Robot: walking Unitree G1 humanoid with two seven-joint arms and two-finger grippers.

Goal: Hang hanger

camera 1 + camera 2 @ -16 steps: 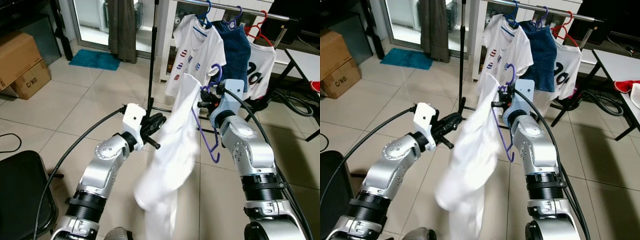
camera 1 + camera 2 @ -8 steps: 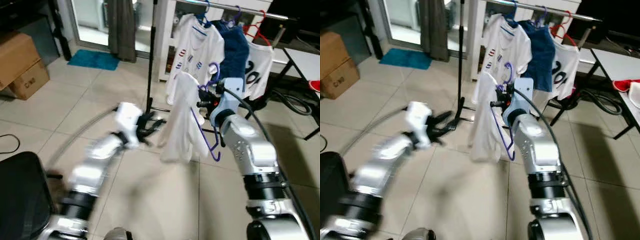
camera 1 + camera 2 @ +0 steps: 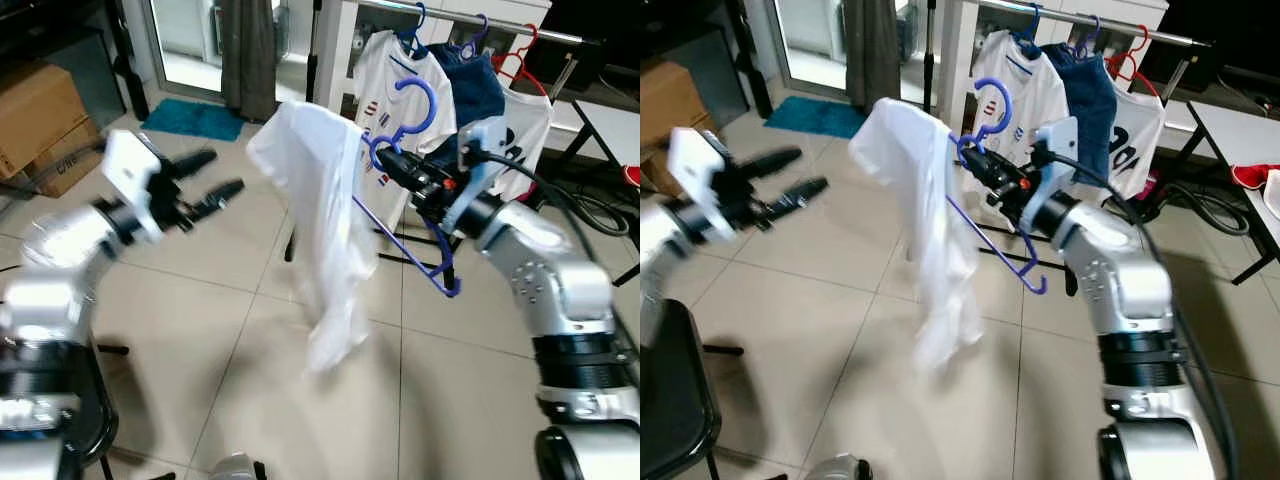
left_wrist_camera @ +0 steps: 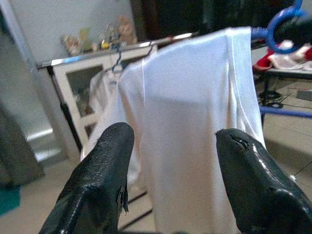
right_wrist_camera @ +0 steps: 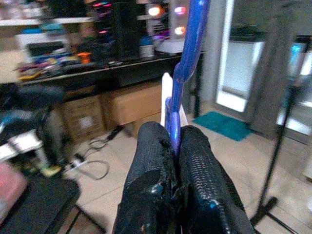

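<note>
Since a second ago the left gripper (image 3: 205, 177) has let go of the white shirt (image 3: 318, 215) and swung out to the robot's left, its two fingers (image 4: 95, 180) spread apart with nothing between them, well clear of the cloth. The right gripper (image 3: 392, 166) has turned and lifted, so the blue hanger (image 3: 412, 190) it is clamped on now tilts, hook up and lower bar slanting down toward the robot. The shirt hangs from one end of that hanger, in the air between the two arms and short of the rail (image 3: 470, 20) behind. On that rail three garments hang: a white printed shirt (image 3: 385, 70), a dark blue one (image 3: 475, 75) and a white one with black print (image 3: 525, 125).
</note>
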